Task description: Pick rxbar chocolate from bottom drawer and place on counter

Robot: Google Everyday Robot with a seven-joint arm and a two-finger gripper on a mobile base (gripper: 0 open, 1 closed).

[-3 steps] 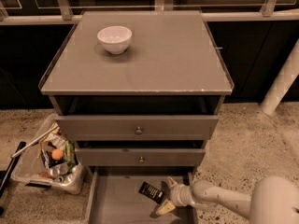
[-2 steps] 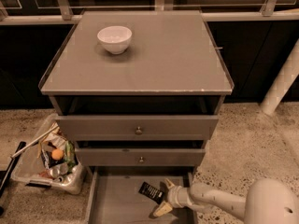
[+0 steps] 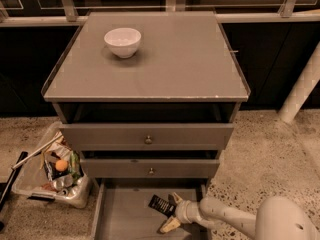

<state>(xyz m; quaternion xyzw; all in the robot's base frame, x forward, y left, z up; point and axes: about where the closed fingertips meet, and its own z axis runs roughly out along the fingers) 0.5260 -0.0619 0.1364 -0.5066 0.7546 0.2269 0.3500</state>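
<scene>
1. Reaching into the open bottom drawer [image 3: 125,219] from the right, the gripper [image 3: 168,213] has its fingers spread apart, not clamped on anything. The rxbar chocolate [image 3: 161,205] lies flat on the drawer floor, its near end between the two fingers.
2. Closing from here looks risky. Only the bar's near end seems to sit in the gap, about midway, so the fingers may meet on air or pinch only a corner.
3. A flat wrapper lying on a smooth floor may slide ahead of the fingers and away toward the drawer's left side.
4. With only a corner pinched, the bar could swing or drop on the way up.
5. The middle drawer [image 3: 150,169] front hangs just behind and above the fingers, so lifting straight up could knock the bar or the wrist against it.
6. On the counter [image 3: 175,64], the white bowl [image 3: 122,41] stands well away from the fingers, so it is a small hazard for placing.
</scene>
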